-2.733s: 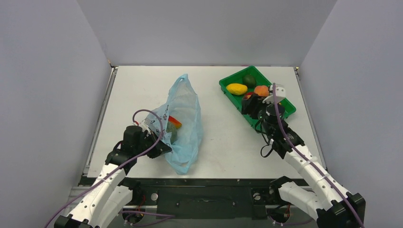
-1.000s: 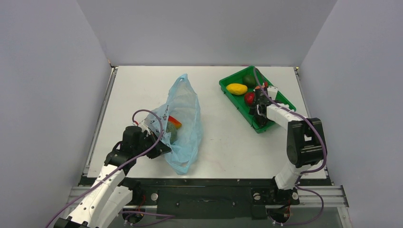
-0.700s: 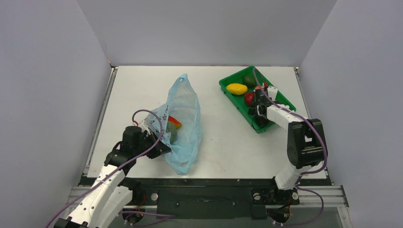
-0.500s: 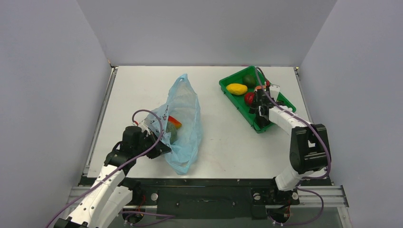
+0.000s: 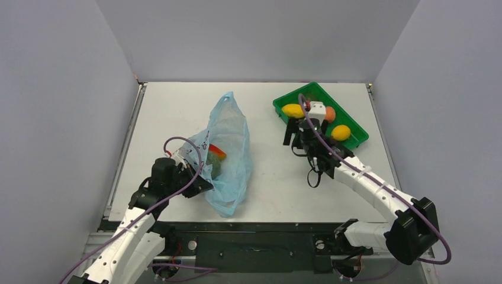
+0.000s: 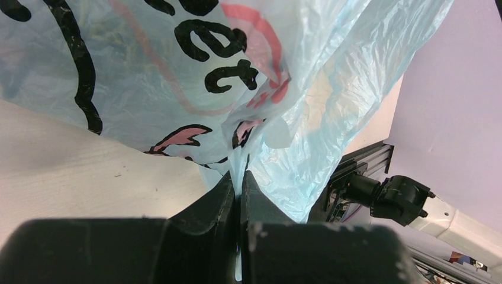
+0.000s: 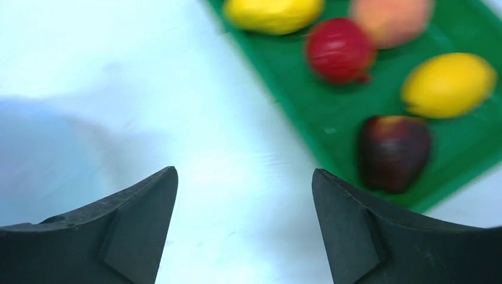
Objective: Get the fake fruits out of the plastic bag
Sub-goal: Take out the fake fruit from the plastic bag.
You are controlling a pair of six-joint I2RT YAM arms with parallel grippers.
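The light-blue plastic bag [image 5: 229,155] lies crumpled on the table's left half. A red-orange fruit [image 5: 217,152] shows through its opening, with something darker below it. My left gripper [image 5: 198,181] is shut on a fold of the bag's edge [image 6: 278,148], the jaws pressed together on the film. My right gripper [image 5: 294,135] is open and empty over bare table, just left of the green tray [image 5: 317,90]. In the right wrist view the tray [image 7: 331,112] holds a dark purple-brown fruit [image 7: 393,151], a red fruit [image 7: 338,50] and a peach [image 7: 391,18].
Two yellow fruits [image 7: 448,83] [image 7: 272,12] also lie in the tray, which stands at the back right. Grey walls close in the table on three sides. The bag's upper handle [image 5: 228,100] points toward the back wall.
My right arm has risen out of the tray and swung left over the table, gripper open and empty. The left gripper and the bag have not moved.
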